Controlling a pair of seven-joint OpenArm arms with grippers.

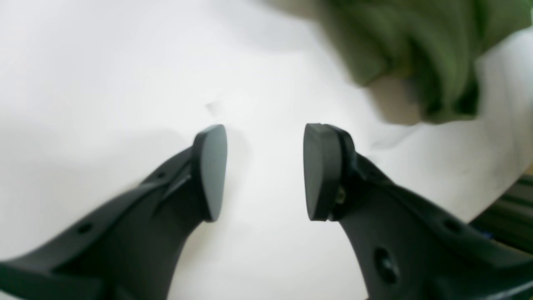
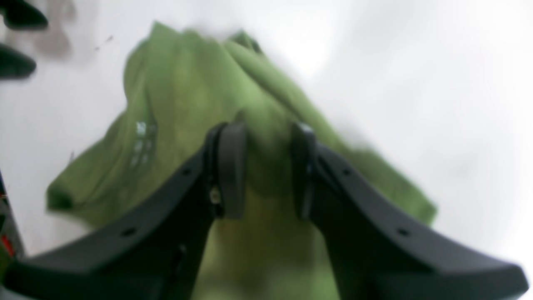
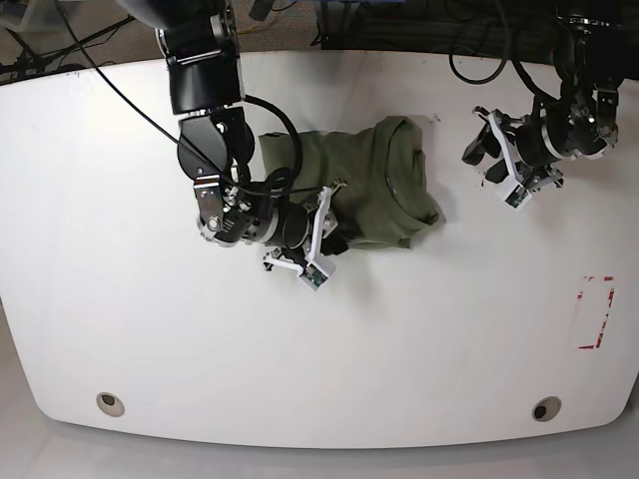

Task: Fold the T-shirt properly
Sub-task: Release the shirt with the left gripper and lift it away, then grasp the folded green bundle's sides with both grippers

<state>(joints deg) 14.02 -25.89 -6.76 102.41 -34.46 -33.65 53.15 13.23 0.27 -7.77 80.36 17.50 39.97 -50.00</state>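
Note:
The olive-green T-shirt lies crumpled and partly bunched at the middle back of the white table. My right gripper is at the shirt's near left edge. In the right wrist view the T-shirt rises in a ridge between the black fingers, and my right gripper is closing on that fold. My left gripper hovers over bare table to the right of the shirt. Its jaws stand open in the left wrist view, the left gripper holding nothing, with the T-shirt blurred at the top right.
A red-outlined rectangle is marked on the table near the right edge. Two round fittings sit near the front edge. Cables run along the table's back edge.

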